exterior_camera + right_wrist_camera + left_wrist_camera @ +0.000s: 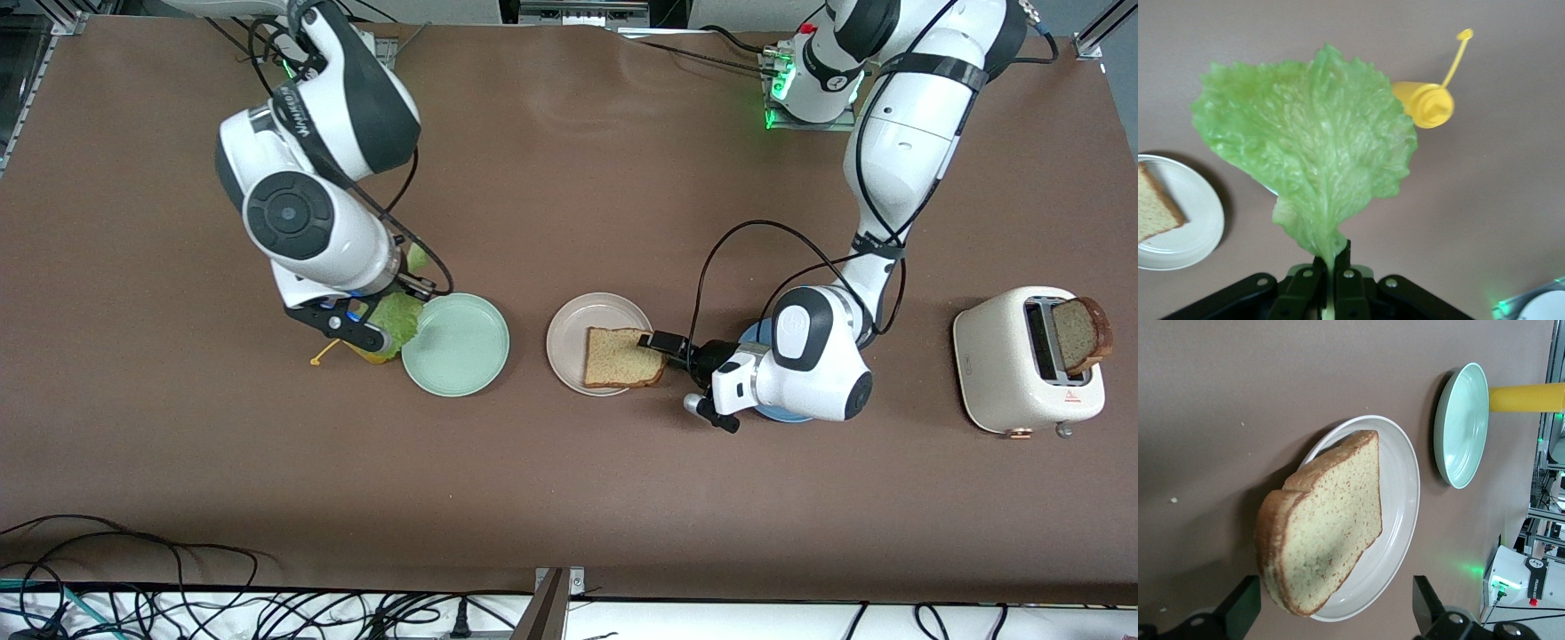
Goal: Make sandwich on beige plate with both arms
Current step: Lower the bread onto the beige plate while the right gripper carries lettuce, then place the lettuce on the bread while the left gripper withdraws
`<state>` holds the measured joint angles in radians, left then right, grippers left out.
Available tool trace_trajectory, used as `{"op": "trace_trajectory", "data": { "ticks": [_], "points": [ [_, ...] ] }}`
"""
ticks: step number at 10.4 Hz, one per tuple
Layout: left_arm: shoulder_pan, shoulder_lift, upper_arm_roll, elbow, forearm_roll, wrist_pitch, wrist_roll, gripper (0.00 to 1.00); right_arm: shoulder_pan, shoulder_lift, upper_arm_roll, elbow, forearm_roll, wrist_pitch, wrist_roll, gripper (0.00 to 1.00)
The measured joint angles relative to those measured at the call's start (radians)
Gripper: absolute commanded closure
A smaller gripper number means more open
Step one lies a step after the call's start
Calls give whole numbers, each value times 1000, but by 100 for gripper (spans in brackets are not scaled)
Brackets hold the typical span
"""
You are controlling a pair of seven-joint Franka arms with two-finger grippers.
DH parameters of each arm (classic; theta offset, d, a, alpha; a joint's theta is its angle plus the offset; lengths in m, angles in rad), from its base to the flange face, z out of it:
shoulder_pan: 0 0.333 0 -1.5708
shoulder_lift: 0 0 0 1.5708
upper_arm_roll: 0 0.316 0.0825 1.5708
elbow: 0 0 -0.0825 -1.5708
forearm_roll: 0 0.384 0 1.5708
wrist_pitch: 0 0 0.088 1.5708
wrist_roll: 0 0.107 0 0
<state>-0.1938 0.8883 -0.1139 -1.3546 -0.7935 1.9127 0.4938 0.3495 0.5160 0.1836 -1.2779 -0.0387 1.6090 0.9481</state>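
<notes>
Two neighbours beside beige plate (569,342): mint plate (455,344), blue plate.

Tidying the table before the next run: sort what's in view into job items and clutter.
Job:
- beige plate
- bread slice on it
- lettuce, gripped by right tool
- second slice in toaster
- left tool, open by the plate

Clutter:
- mint plate
- blue plate
- yellow bottle

A robotics lab, not a kitchen. Two white robot arms (898,160) are bolted to a brown-covered table (569,498). Loose cables (133,587) trail along its near edge.
</notes>
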Motion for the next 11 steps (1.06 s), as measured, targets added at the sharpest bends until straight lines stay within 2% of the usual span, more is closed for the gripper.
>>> {"op": "trace_trajectory", "data": {
  "ticks": [3,4,5,7,11],
  "points": [
    [7,-38,62,28,149,3,6,0,71,44,0,-3,0,112,120,100],
    [8,-62,109,28,189,2,6,0,93,63,0,-4,-1,153,161,100],
    [11,-82,156,28,226,-1,6,7,114,82,0,-5,-2,199,204,100],
    [23,-129,224,29,299,-5,6,8,160,128,-1,-6,-7,309,288,100],
    [21,-245,251,31,527,-31,-64,8,238,218,-2,-6,-15,538,408,100]
  ]
}}
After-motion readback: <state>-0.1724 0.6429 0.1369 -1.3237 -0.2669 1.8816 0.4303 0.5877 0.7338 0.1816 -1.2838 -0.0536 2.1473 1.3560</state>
